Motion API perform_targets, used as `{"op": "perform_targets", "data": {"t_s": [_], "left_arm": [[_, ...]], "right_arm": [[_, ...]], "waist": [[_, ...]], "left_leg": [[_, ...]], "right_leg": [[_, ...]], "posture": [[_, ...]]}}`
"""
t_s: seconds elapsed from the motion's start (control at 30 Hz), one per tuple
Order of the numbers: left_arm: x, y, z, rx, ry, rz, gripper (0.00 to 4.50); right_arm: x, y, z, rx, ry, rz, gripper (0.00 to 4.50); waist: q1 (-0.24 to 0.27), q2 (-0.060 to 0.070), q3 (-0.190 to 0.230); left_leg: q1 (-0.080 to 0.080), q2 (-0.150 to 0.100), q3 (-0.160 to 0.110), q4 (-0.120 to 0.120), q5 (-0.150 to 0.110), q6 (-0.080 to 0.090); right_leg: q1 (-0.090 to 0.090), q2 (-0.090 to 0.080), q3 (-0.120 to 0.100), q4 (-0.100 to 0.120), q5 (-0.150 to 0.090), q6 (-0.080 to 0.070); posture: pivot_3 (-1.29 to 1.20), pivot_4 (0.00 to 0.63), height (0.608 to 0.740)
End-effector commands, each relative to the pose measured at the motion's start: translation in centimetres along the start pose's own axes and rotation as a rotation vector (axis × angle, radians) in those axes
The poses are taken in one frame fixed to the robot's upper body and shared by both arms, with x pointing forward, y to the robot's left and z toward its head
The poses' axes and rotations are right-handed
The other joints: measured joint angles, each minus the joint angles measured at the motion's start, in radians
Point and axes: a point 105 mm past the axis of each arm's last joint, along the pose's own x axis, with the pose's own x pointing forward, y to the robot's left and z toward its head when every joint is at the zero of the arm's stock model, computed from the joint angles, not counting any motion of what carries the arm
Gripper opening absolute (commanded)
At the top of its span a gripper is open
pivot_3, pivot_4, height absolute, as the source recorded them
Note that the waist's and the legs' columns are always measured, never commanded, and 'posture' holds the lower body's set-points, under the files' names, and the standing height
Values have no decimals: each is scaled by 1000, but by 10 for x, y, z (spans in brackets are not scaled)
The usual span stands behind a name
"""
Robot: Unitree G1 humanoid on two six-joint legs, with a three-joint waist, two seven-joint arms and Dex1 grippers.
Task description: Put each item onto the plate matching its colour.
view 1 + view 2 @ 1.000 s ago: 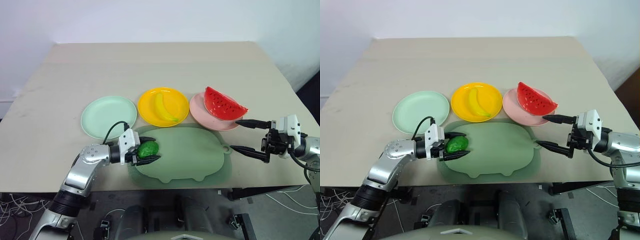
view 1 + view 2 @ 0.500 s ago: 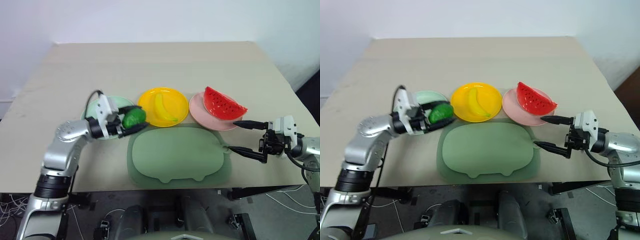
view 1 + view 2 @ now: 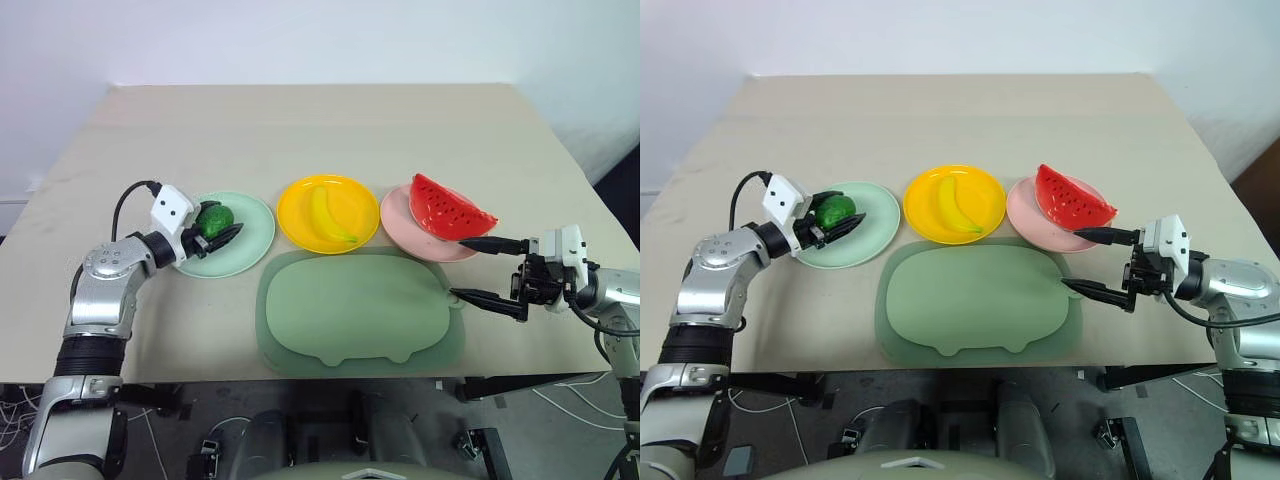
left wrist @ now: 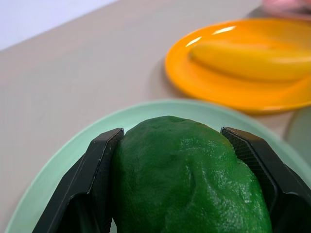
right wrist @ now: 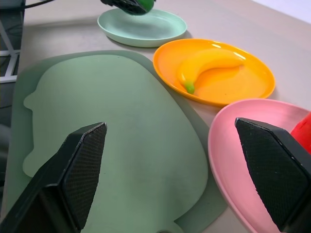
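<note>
The left arm reaches out from the near left edge of the beige table (image 3: pixel 300 120), forearm angled forward and inward, its gripper roughly level. The left gripper (image 3: pixel 222 226) is clamped on the small bumpy round green toy fruit (image 3: pixel 212 217), one black finger (image 4: pixel 92 179) pressed against each side, and holds it over the left half of the round shallow mint-green plastic plate (image 3: pixel 245 245); whether the fruit touches the plate surface cannot be told. Taking the large sage-green pig-shaped mat (image 3: pixel 360 310) at the near centre of the table as reference: the mint-green plate lies just beyond its far left corner, the round shallow yellow plastic plate (image 3: pixel 295 215) lies just beyond the middle of its far edge, and the round shallow pink plastic plate (image 3: pixel 400 225) lies just beyond its far right corner, its near rim meeting the mat's edge. The yellow toy banana (image 3: pixel 328 214) lies on the yellow plate. The red toy watermelon slice with dark seeds (image 3: pixel 448 209) rests on the pink plate, overhanging its right side. The right arm comes in from the right side, wrist bent inward so the gripper points level toward the mat's right end. The right gripper (image 3: pixel 490 272) stands wide apart and empty, just off that end of the mat and nearer than the pink plate, its upper finger (image 3: pixel 495 244) close under the watermelon slice.
</note>
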Motion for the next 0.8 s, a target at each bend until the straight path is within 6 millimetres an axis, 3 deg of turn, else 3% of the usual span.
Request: {"op": "perform_targets", "data": {"t_s": [0.03,0.2,0.37,0.43,0.63,0.8], "left_arm": [[-2,11,4,29,1,58,2895],[-6,9,-5,-19,27,73,2895],[-11,5,-16,-33,60,72,4432],[-13,7,-12,-44,45,73,4478],[-21,13,17,-40,-68,73,4478],[-39,20,57,38,-207,97,4478]], "right_arm": [[-2,0,14,-74,-43,4,4500],[1,2,12,-72,-47,8,4500],[5,1,13,-75,-55,8,4500],[5,2,13,-74,-55,10,4500],[8,4,11,-59,-63,13,4500],[13,4,10,-51,-73,25,4500]], "waist": [[0,0,0],[0,0,0],[-3,0,0],[-3,0,0],[-3,0,0],[-4,0,0]], "left_leg": [[0,0,0,0,0,0],[0,0,0,0,0,0],[0,0,0,0,0,0],[0,0,0,0,0,0],[0,0,0,0,0,0],[0,0,0,0,0,0]], "right_leg": [[0,0,0,0,0,0],[0,0,0,0,0,0],[0,0,0,1,0,0],[0,0,0,1,0,0],[0,-1,0,1,0,0],[0,-1,0,1,0,0]], "posture": [[0,150,736],[0,150,736],[0,150,736],[0,150,736],[0,150,736],[0,150,736]]}}
